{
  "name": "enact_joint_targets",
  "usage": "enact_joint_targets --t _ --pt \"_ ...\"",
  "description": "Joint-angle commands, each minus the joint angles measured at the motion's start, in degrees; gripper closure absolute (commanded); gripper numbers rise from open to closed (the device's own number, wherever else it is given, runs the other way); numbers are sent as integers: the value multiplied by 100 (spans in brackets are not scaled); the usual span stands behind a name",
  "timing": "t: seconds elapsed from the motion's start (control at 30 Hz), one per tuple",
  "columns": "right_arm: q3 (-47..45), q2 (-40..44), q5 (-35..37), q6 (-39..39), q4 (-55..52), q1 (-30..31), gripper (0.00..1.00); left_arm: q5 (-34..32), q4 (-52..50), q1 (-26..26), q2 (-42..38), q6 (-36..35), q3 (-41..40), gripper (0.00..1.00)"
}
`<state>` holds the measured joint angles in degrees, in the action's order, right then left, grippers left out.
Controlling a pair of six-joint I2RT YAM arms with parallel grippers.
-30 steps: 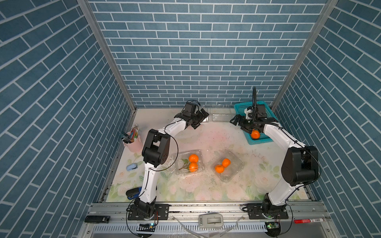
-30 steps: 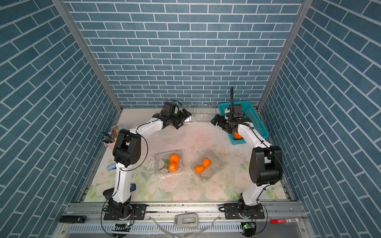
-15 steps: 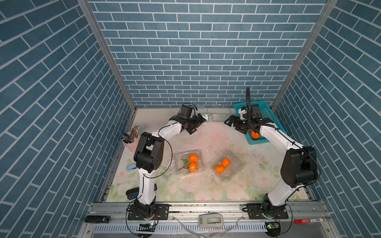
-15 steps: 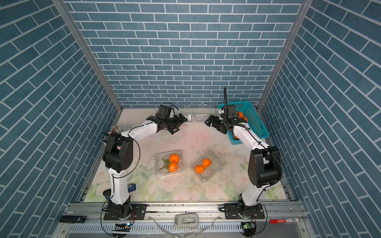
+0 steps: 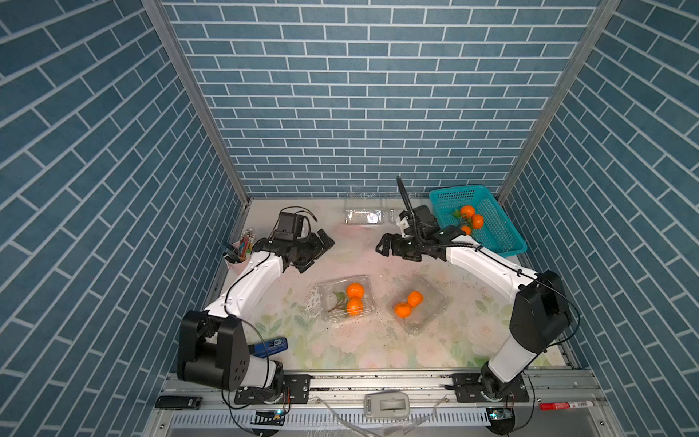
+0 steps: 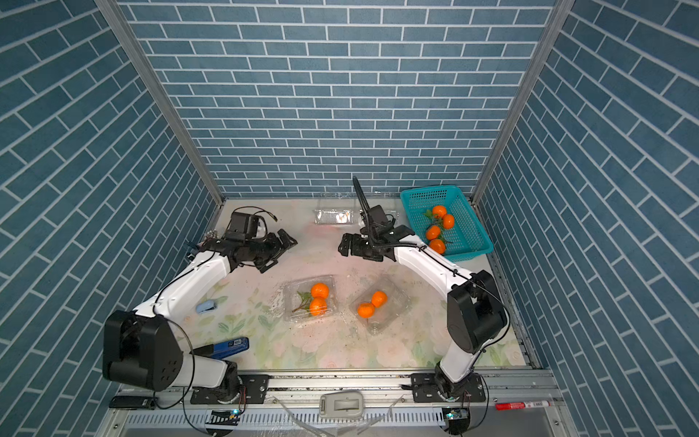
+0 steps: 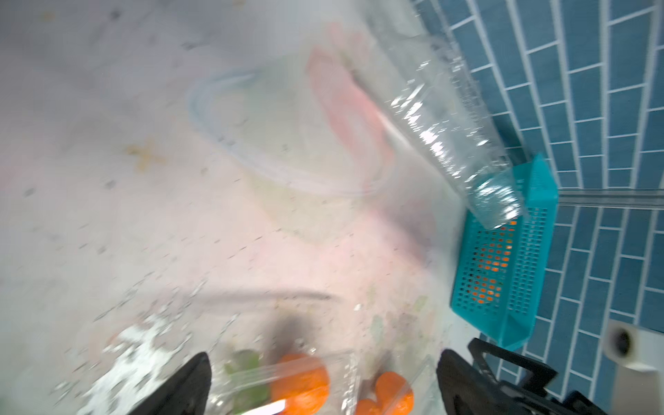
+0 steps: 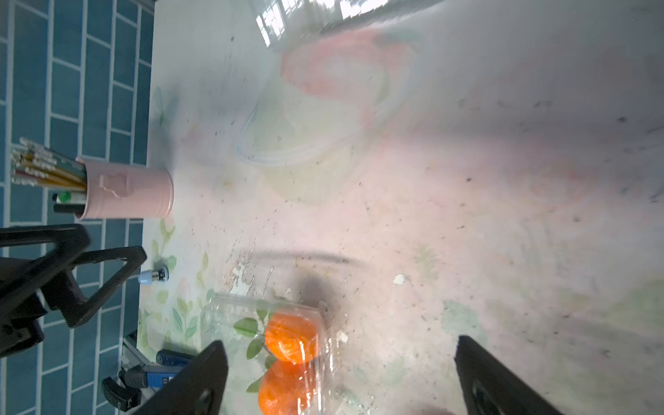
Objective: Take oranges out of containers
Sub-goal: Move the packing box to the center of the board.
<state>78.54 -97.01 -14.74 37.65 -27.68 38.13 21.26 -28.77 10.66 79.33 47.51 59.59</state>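
Observation:
Two clear containers lie mid-table in both top views. The left container [image 5: 346, 299] holds two oranges [image 5: 354, 298] with leaves, and the right container [image 5: 421, 304] holds two oranges [image 5: 409, 304]. Empty containers [image 5: 365, 216] lie by the back wall. More oranges [image 5: 471, 218] sit in the teal basket [image 5: 499, 234]. My left gripper [image 5: 319, 253] hangs open behind the left container, nothing between its fingers. My right gripper [image 5: 382, 248] is open and empty behind the right container. The right wrist view shows the leafy pair [image 8: 291, 345] in its box between the fingertips [image 8: 201, 381].
A pink pencil cup [image 5: 240, 253] stands at the left edge behind my left arm. A light-blue stapler [image 6: 207, 305] and a dark-blue device [image 5: 270, 345] lie front left. A red marker [image 5: 567, 405] rests on the front rail.
Both grippers have come forward from the back of the table. The right one has left the basket and swung left; the left one has drawn back left. Both stayed open.

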Motion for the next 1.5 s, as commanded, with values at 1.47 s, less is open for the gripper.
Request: enact_joint_targets --t 1.47 --pt "13 -944 -247 819 637 -105 19 893 2189 850 2297 821 721 1"
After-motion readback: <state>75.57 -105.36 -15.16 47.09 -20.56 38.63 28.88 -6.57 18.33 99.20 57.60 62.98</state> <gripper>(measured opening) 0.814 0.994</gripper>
